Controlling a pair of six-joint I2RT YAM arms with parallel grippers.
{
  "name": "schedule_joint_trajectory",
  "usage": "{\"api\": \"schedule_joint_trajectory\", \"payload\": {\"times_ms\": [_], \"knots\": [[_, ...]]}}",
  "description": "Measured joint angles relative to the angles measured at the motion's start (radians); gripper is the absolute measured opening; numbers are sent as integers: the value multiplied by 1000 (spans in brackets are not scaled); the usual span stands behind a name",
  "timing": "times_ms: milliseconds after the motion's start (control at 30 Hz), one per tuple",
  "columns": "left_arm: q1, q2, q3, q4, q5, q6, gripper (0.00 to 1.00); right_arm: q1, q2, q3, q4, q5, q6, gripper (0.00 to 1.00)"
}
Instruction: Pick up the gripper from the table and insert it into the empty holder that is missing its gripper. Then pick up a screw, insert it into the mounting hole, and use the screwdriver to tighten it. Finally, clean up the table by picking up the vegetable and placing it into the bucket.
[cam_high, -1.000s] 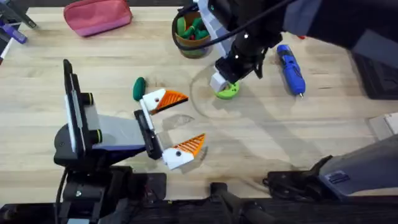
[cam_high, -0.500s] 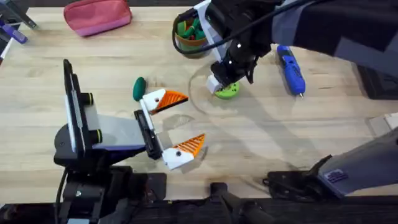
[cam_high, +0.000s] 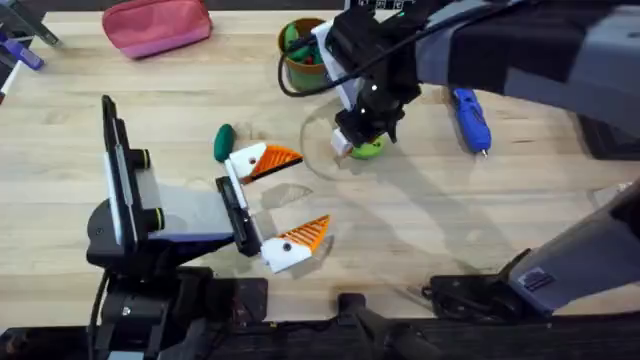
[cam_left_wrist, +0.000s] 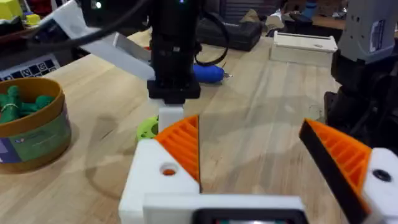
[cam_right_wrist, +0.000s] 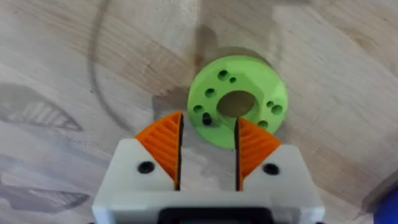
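My right gripper (cam_high: 349, 142) hangs over a bright green ring-shaped disc (cam_high: 368, 148); its orange fingertips (cam_right_wrist: 163, 144) stand a little apart, open, with the disc (cam_right_wrist: 239, 102) just ahead of them and nothing held. My left gripper (cam_high: 300, 196) rests wide open, both white bases carrying orange tips (cam_left_wrist: 185, 144). The dark green vegetable (cam_high: 222, 142) lies beside its far finger. The bucket (cam_high: 300, 58) stands at the back with green pieces inside. The blue screwdriver (cam_high: 468, 118) lies right of the disc. The loose gripper and the empty holder are out of view; a dark screw stands in one of the disc's holes.
A pink pouch (cam_high: 156, 25) lies at the back left. The right arm (cam_high: 500, 50) stretches across the back right of the table. The left wrist view shows the bucket (cam_left_wrist: 31, 127), the disc (cam_left_wrist: 147, 128) and the right arm's gripper (cam_left_wrist: 171, 99) above it.
The right arm has swung left, and its gripper has shifted slightly left and nearer over the green disc. The left arm and the table's objects have not moved.
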Motion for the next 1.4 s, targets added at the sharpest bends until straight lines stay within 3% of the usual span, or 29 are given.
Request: {"api": "schedule_joint_trajectory", "payload": {"times_ms": [333,800,1400], "knots": [[0,0,0,0,0,0,986,0,14,-1,16,3,3,337],[0,0,0,0,2,0,987,0,14,-1,41,1,3,112],[0,0,0,0,2,0,986,0,14,-1,48,5,3,5]]}}
